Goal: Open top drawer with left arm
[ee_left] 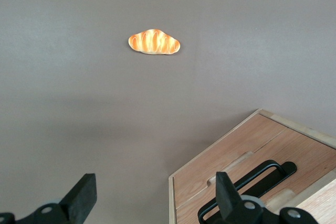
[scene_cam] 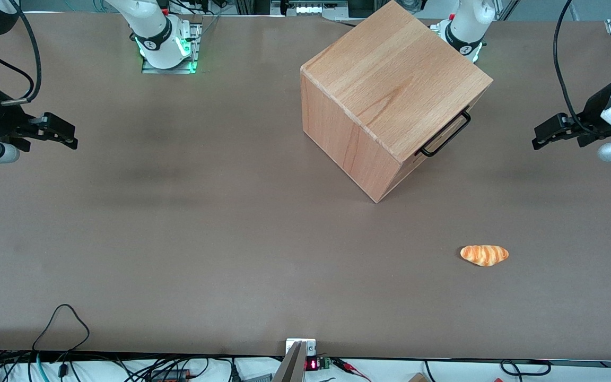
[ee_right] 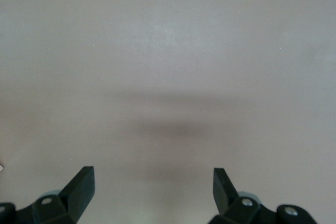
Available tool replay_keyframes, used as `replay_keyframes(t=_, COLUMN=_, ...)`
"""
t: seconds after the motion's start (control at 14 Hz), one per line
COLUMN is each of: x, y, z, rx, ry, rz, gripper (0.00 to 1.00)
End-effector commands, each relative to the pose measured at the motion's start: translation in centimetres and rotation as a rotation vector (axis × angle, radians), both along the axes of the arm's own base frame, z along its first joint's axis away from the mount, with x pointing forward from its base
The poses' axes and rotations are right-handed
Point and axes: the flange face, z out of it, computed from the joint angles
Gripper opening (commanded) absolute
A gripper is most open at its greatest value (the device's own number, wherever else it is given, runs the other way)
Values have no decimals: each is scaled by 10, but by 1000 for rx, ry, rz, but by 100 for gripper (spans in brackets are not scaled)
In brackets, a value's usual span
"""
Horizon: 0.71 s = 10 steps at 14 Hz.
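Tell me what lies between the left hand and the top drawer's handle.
Nothing: in the front view only bare table separates the open left hand from the handle of the closed top drawer.

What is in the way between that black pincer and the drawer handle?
Nothing visible. The left arm's pincer hangs open above bare table, toward the working arm's end, apart from the top drawer's handle. The bread roll lies nearer the front camera, off that line.
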Motion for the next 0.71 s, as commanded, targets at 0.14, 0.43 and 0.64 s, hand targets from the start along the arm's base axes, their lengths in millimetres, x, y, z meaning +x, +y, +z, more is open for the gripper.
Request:
replay_keyframes(t=0.14, x=3, y=6, z=-10, rx=15, ry=31, rz=-46, gripper=100)
replay_keyframes(t=0.43, x=5, y=1, z=-45, rx=-47, ry=89, rz=-144, gripper=100)
replay_keyframes(t=0.64, x=-1, y=-2, z=-80, rx=-84, ry=155, rz=-272, gripper=100)
